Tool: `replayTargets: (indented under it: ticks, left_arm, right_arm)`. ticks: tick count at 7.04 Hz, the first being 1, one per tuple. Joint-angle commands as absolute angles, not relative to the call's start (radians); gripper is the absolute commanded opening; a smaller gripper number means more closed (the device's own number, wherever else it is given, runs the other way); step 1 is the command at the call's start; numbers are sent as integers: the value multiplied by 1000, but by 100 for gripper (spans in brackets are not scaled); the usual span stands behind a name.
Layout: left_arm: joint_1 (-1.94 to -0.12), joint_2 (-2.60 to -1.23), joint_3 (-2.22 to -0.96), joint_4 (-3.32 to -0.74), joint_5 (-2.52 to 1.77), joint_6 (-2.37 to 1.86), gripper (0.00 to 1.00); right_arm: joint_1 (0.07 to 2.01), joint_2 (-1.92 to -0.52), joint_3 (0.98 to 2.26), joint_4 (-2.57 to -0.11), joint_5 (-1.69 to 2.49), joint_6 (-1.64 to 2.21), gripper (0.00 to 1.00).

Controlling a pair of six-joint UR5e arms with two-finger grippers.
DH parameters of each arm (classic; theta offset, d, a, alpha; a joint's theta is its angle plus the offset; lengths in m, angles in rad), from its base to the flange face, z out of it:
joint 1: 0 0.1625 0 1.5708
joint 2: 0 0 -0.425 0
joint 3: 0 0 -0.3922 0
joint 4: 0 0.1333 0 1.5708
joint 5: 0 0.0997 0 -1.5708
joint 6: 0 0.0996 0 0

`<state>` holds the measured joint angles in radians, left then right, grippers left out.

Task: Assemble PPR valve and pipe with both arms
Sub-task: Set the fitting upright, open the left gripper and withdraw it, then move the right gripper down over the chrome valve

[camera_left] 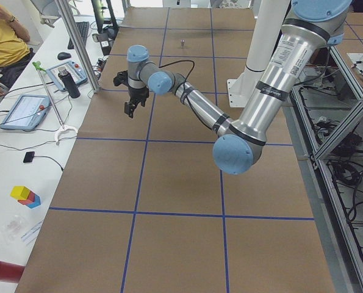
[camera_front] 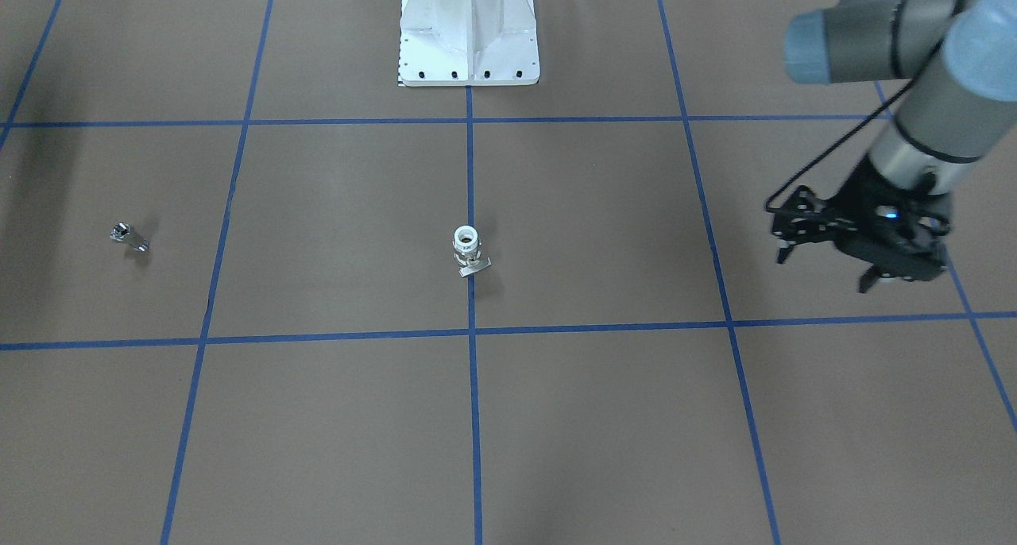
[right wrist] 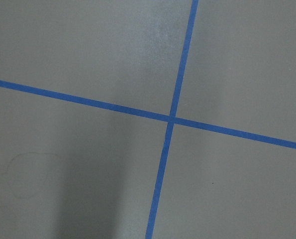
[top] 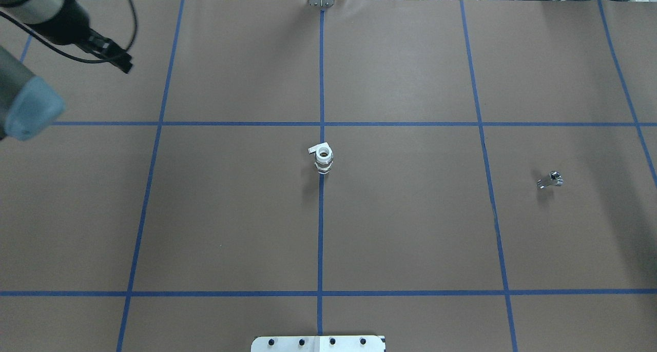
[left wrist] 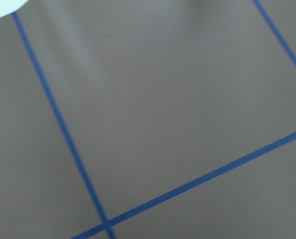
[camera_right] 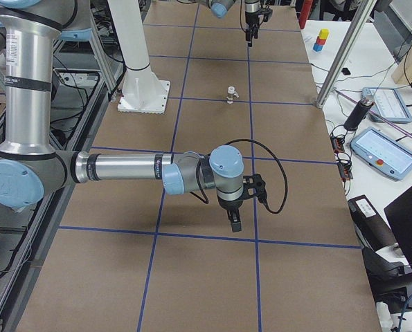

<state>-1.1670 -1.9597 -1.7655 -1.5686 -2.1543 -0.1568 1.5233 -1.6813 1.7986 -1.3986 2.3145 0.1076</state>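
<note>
Well off to one side of the left gripper [camera_front: 825, 271], toward the middle of the table [camera_front: 604, 211], the valve [camera_front: 469, 251] stands upright on a blue tape line [camera_front: 470, 172]. Its white ring is on top, and its flat grey tab sticks out low on the side away from the white pedestal [camera_front: 469, 28]. Farther from that gripper, beyond the valve and well apart from it, the small chrome pipe [camera_front: 127, 237] stands upright on the brown cover, touching nothing else.

The left gripper hangs above the table at the end of the left arm [camera_front: 929, 100], clear of the surface. Its two black fingers are spread wide with nothing between them. Beneath it, the left wrist view shows brown cover and two tape lines meeting.

The right gripper [camera_right: 235, 225] shows from the side camera alone. It points straight down above the table near a tape line, at the end of the right arm [camera_right: 122, 168], which reaches out level over the cover. From that view I cannot tell whether its fingers are spread or closed. The valve is well away from it, farther along the table, and the left gripper is farther again. Under it, the right wrist view shows a crossing of two tape lines. Neither gripper touches the valve or the pipe.
</note>
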Motion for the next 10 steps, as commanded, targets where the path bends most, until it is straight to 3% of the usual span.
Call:
replayTargets:
  ticks: [1,5,8,10]
  left_arm:
    - [-1416,-1771,-1753,-1583,-2180,140,100]
    - [-1615,-1631,-1738,-1586,-2418,120,100]
    - [-1615,-1626,-1741,-1588,-2419,118,100]
    - [-1615,-1628,-1738,-1588,-2418,118,100]
  right_arm:
    - [1435,-1677,1905,-1402,2322,333,100]
    - [1150,-1677,2013,-1387,2190,694,100]
    - [918,-1695,1984,-1246,1969,932,99]
    - [902,-1693,1866,-1060,1963,933,98]
